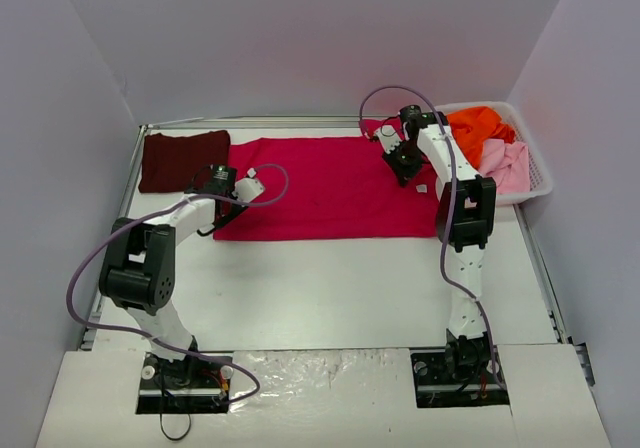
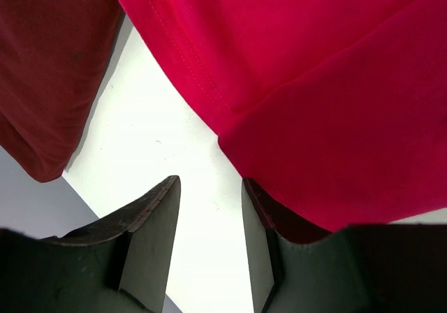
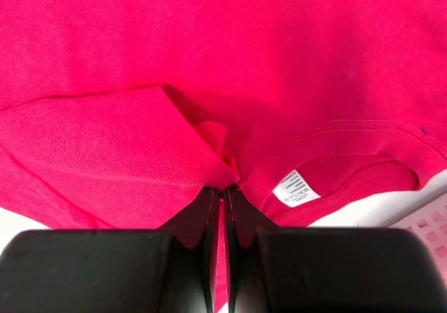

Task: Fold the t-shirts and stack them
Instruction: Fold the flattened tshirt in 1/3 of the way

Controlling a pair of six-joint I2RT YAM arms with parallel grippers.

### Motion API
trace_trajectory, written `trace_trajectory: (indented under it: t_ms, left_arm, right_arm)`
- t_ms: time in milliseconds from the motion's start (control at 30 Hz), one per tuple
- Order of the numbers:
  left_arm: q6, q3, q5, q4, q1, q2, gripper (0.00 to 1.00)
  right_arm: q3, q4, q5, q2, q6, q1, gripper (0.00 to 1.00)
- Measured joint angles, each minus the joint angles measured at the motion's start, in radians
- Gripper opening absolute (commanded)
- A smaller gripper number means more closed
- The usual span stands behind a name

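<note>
Your table [image 1: 330,288] carries the crimson t-shirt [image 1: 320,188], spread flat across its far half. At the far right sits the white basket [image 1: 541,184], holding the orange t-shirt [image 1: 480,126] and the pale pink t-shirt [image 1: 506,164]. The maroon t-shirt [image 1: 182,160] lies folded at the far left, just beside the crimson one. Your right jaws are closed, pinching a fold of crimson cloth near the collar's white label [image 3: 297,188]. Your left jaws stand apart at the crimson shirt's left edge, gripping nothing.
</note>
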Motion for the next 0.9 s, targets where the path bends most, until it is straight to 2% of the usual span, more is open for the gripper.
trace_trajectory:
  t_ms: [233,400,600,767,900]
  left_arm:
    - [-0.008,-0.004,-0.003,0.002,0.0,-0.015,0.4]
    - [-0.01,-0.012,-0.006,0.003,0.0,-0.015,0.4]
    - [-0.009,-0.013,-0.018,-0.002,0.0,-0.026,0.4]
    - [-0.011,-0.007,-0.042,-0.009,0.0,-0.068,0.41]
    - [-0.022,0.009,-0.051,-0.011,0.0,-0.124,0.4]
  right_arm:
    - [0.008,0.021,0.015,0.029,0.007,0.0,0.01]
    - [0.01,0.03,0.031,0.051,0.014,0.0,0.2]
    - [0.01,0.047,0.056,0.032,0.019,0.0,0.29]
    - [0.008,0.063,0.085,-0.084,0.027,0.01,0.35]
    - [-0.071,0.141,0.12,-0.275,0.049,0.018,0.41]
